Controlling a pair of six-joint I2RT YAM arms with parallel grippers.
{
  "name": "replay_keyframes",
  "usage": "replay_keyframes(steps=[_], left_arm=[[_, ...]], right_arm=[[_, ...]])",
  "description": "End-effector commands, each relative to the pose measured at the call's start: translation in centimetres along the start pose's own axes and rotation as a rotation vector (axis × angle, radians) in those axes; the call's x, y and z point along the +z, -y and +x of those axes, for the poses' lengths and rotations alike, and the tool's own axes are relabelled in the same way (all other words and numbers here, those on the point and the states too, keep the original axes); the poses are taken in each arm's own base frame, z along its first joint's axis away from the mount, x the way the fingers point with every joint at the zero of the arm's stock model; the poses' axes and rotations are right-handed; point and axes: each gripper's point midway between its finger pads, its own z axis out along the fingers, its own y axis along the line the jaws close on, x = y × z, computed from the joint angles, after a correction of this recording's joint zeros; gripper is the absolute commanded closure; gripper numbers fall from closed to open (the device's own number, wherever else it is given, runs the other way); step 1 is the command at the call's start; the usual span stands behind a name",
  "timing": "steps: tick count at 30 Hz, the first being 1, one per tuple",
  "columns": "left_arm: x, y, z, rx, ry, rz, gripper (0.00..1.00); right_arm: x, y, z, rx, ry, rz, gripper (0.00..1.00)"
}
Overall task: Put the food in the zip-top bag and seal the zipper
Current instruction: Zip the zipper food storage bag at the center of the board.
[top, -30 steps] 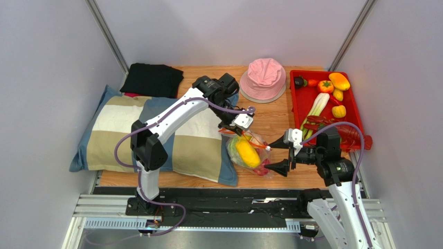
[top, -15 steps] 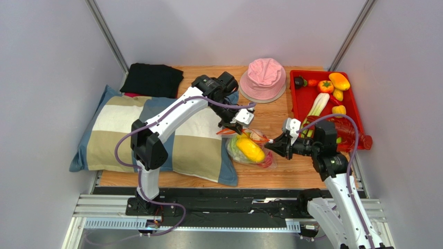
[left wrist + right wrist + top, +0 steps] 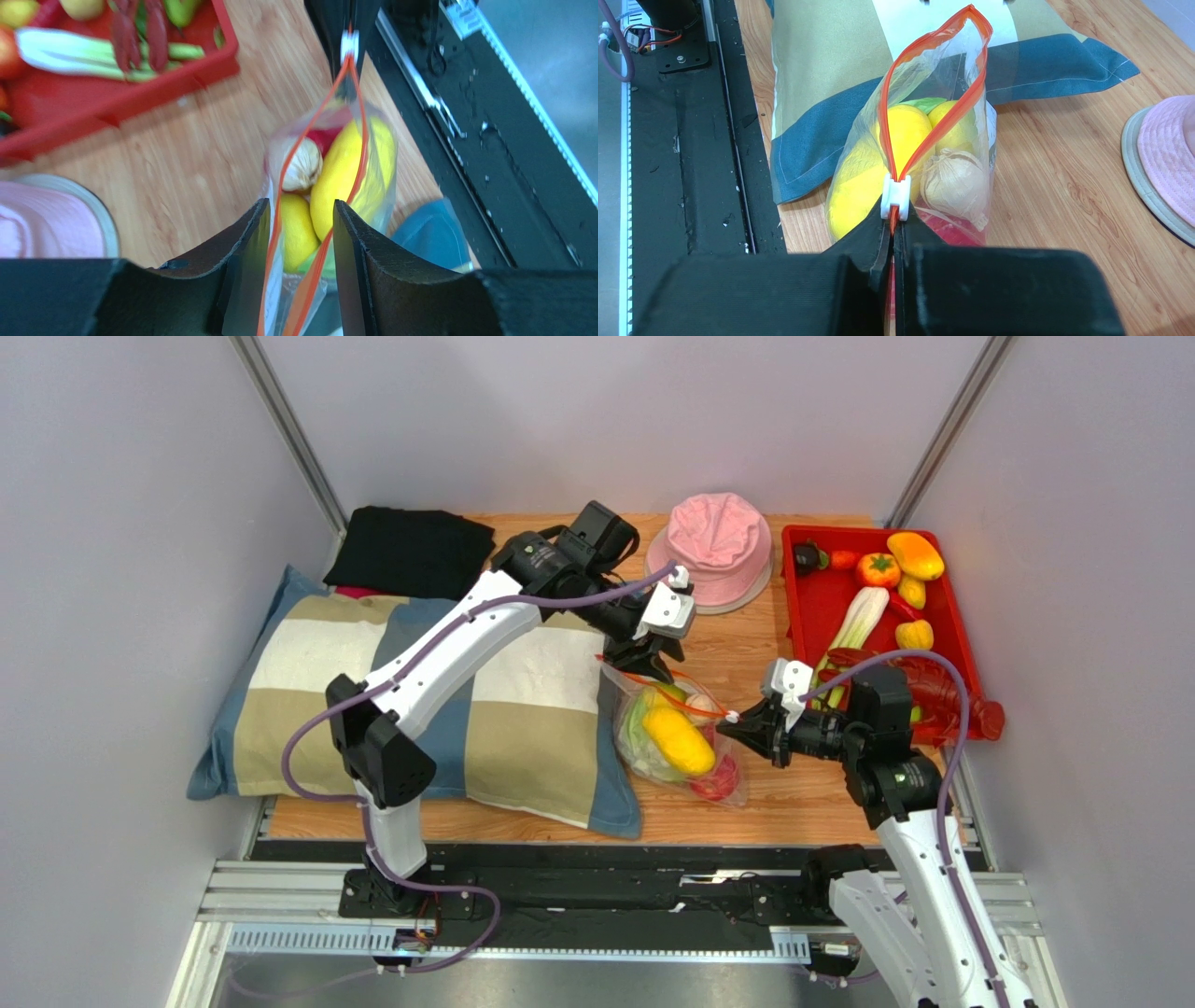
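The clear zip-top bag [image 3: 683,745] lies on the wood beside the pillow, with yellow, white, red and green food [image 3: 906,129] inside. Its orange zipper [image 3: 901,91] gapes in a loop. My right gripper [image 3: 894,227] is shut on the zipper strip just behind the white slider [image 3: 897,198]. At the bag's far end my left gripper [image 3: 302,238] is open. Both orange strips run between its fingers [image 3: 246,266] without being clamped. A garlic bulb [image 3: 303,164] and a long yellow fruit [image 3: 344,175] show through the plastic.
A red tray [image 3: 790,616] with several more toy fruits and vegetables stands at the right. A pink hat [image 3: 711,546] sits behind the bag. A striped pillow [image 3: 421,700] fills the left, with a black cloth [image 3: 411,549] behind it.
My right gripper moved in and shut on the zipper's near end. My left gripper opened, letting go of the far end, and drew back toward the hat.
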Motion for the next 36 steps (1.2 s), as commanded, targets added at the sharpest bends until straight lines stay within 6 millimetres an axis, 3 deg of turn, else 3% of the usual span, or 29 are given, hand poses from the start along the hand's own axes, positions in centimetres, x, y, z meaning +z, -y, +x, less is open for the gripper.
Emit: replay_keyframes(steps=[1, 5, 12, 27, 30, 36], left_arm=[[-0.8, 1.8, -9.1, 0.113, 0.182, -0.023, 0.53], [1.4, 2.3, -9.1, 0.119, 0.170, 0.005, 0.53], [4.7, 1.7, -7.4, 0.147, 0.094, -0.020, 0.51], [8.0, 0.9, -5.2, 0.123, 0.038, -0.031, 0.48], [8.4, 0.9, -5.1, 0.120, 0.042, -0.023, 0.51], [8.8, 0.6, -4.9, 0.125, 0.040, -0.022, 0.73]], right_arm=[[0.0, 0.5, -1.6, -0.070, 0.036, 0.007, 1.00], [-0.1, 0.3, -1.7, -0.069, 0.038, 0.003, 1.00], [-0.3, 0.3, -1.9, -0.073, 0.042, 0.019, 1.00], [-0.3, 0.3, -2.0, -0.074, 0.048, 0.024, 1.00], [-0.2, 0.3, -1.9, -0.072, 0.049, 0.019, 1.00], [-0.1, 0.5, -1.9, -0.073, 0.044, 0.020, 1.00]])
